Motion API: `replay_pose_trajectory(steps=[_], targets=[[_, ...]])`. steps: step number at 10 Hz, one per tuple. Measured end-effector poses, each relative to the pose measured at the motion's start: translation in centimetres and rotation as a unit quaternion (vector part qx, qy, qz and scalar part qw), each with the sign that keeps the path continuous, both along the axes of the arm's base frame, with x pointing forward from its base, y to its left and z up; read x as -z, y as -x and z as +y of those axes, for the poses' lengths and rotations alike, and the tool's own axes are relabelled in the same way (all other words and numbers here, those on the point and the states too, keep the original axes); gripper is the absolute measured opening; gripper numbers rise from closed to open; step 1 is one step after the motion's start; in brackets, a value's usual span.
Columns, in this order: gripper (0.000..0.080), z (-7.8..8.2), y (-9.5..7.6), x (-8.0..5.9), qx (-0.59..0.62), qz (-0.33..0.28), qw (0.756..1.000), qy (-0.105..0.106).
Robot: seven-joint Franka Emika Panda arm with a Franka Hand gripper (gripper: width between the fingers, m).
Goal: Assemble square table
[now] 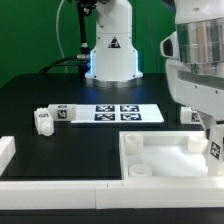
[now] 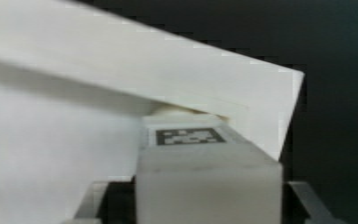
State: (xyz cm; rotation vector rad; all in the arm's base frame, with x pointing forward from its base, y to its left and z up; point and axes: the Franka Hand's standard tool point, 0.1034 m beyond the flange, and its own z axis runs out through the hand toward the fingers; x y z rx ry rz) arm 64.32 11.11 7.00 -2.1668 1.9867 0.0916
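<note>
On the exterior view's left we see a plain white bar [image 1: 5,152] at the table's edge. Just beyond it two short chunky white plastic legs [image 1: 42,120] [image 1: 66,113] with black-and-white tags lie near each other on the black table [image 1: 30,95]. A long white bar [image 1: 60,188] runs along the front. In the middle lies the marker board [image 1: 115,112], with the arm's white base [image 1: 110,55] behind it.

Right of the middle sits the white plastic square slab with a raised rim [image 1: 128,160], its round corner sockets [image 1: 142,172] facing up. It is just beside the front bar.

At the exterior view's right the two-finger gripper [image 1: 211,133] hangs over the slab's right-hand side. In the wrist view its dark fingers [image 2: 108,203] press flush against both sides of a third tagged white leg [image 2: 202,170], so the tool is narrowed and holding that leg. The leg's end lies against the slab's pale surface. We cannot tell whether it sits in a socket.
</note>
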Motion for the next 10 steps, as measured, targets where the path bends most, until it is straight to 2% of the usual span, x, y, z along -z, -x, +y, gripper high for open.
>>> replay_pose_trajectory(steps=[3,4,5,6,7,8,10], targets=[[0.0294,0.05,0.02,-0.01,0.034,0.007,0.999,-0.004],[0.0378,-0.01,0.01,-0.01,0.005,0.003,1.000,0.000],[0.0519,-0.17,-0.14,-0.14,-0.074,-0.013,0.997,0.010],[0.0519,-0.18,-0.25,-0.05,-0.173,-0.029,0.984,0.024],[0.0622,-0.05,-0.27,0.08,-0.240,-0.037,0.970,0.031],[0.0641,-0.10,-0.29,0.07,-0.245,-0.038,0.968,0.032],[0.0648,-0.21,-0.29,0.10,-0.317,-0.051,0.946,0.039]])
